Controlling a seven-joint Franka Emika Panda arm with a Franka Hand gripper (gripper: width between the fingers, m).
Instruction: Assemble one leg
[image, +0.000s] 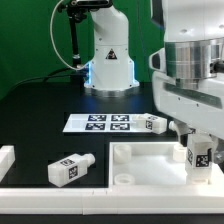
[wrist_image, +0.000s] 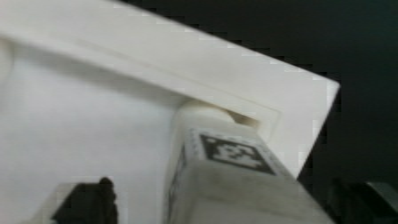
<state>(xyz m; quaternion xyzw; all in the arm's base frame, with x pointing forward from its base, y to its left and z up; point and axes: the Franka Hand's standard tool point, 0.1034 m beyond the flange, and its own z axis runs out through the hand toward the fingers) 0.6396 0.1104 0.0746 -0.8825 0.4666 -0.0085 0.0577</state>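
A leg (image: 199, 155) stands upright between the gripper's open fingers on the big white panel (image: 140, 160), near the panel's corner on the exterior view's right. The gripper is open around the leg, with the fingers (image: 186, 131) on either side of its upper part. In the wrist view the leg (wrist_image: 231, 160) is seen from above, with its tag facing the camera and its far end close to the panel's corner (wrist_image: 267, 105).

The step in hand is judged to be the fitting of the leg's peg into a corner hole. The hole itself cannot be made out in either view, and it cannot be told if the peg is already in the hole.

To do this well, the leg should be kept straight up and down. It should be lined up over the hole before it is pushed. It should be lowered slowly, and if it sticks, it should be lifted a bit and tried again, not forced. If a turn is needed, it should be made gently so the panel is not dragged along the desk (image: 40, 120).

Three more legs lie on the desk: one (image: 70, 168) on the exterior view's left, one (image: 152, 124) just beside the marker board (image: 97, 123), and one partly hidden behind the gripper. They are well apart from the work and need not be touched now.
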